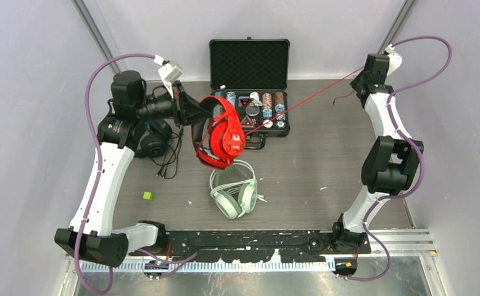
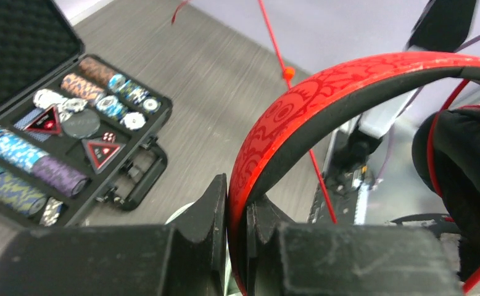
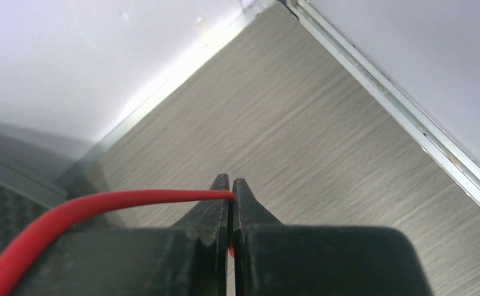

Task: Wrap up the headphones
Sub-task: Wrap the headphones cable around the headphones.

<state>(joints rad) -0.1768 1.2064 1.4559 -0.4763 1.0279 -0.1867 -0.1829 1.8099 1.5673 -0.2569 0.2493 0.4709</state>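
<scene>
The red headphones (image 1: 225, 132) hang above the table's middle, and my left gripper (image 1: 197, 114) is shut on their patterned headband (image 2: 324, 98). In the left wrist view the left gripper (image 2: 237, 188) has both fingers pressed on the band, with a black ear pad (image 2: 466, 160) at the right. The red cable (image 1: 299, 103) runs taut from the headphones to my right gripper (image 1: 356, 83), raised at the back right. In the right wrist view the right gripper (image 3: 231, 182) is shut on that cable (image 3: 102, 203). The mint-green headphones (image 1: 234, 191) lie flat below the red pair. The black headphones (image 1: 153, 142) lie under my left arm, cable loose.
An open black case (image 1: 250, 80) of poker chips stands at the back centre, under the stretched cable. A small green cube (image 1: 147, 195) lies at the front left. The black rail (image 1: 256, 240) with the arm bases runs along the near edge.
</scene>
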